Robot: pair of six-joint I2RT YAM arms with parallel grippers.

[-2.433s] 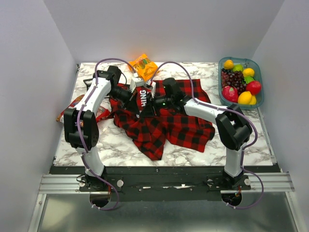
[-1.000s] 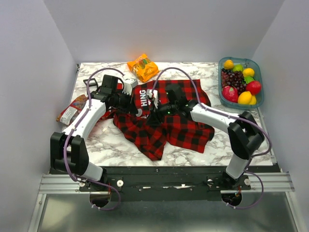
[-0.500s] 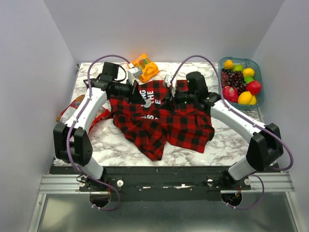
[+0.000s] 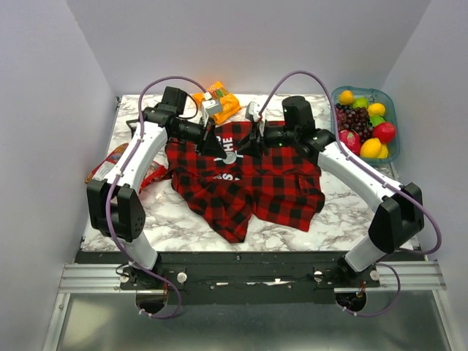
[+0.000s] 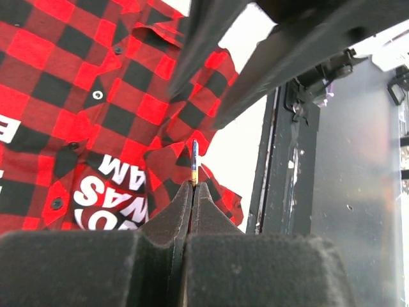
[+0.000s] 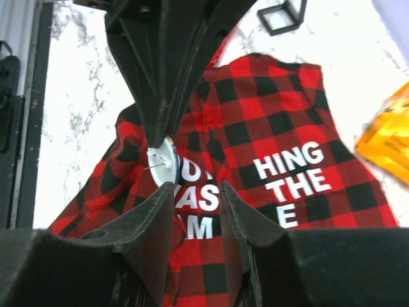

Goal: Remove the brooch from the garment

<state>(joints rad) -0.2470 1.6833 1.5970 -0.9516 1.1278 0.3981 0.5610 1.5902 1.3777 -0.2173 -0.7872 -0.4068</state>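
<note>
The garment [image 4: 270, 183] is a red-and-black plaid shirt with white lettering, lying spread on the marble table. It also shows in the left wrist view [image 5: 77, 96] and the right wrist view [image 6: 268, 121]. My left gripper [image 4: 221, 150] is shut on the brooch [image 4: 229, 156], a small round disc held above the cloth. In the left wrist view the brooch [image 5: 195, 160] is edge-on between my shut left gripper [image 5: 193, 184]. The right wrist view shows its white back and pin [image 6: 161, 165]. My right gripper [image 4: 251, 144] is open and empty just right of the brooch [image 6: 197, 188].
An orange snack bag [image 4: 219, 101] lies behind the garment. A teal tray [image 4: 393, 110] of toy fruit stands at the back right. A red packet [image 4: 110, 164] lies at the table's left edge. The table's front edge and black rail show in the left wrist view [image 5: 281, 160].
Both grippers have risen from the bunched middle of the garment and drawn toward the back. The cloth lies much as before. The brooch now hangs in my left gripper, off the cloth.
</note>
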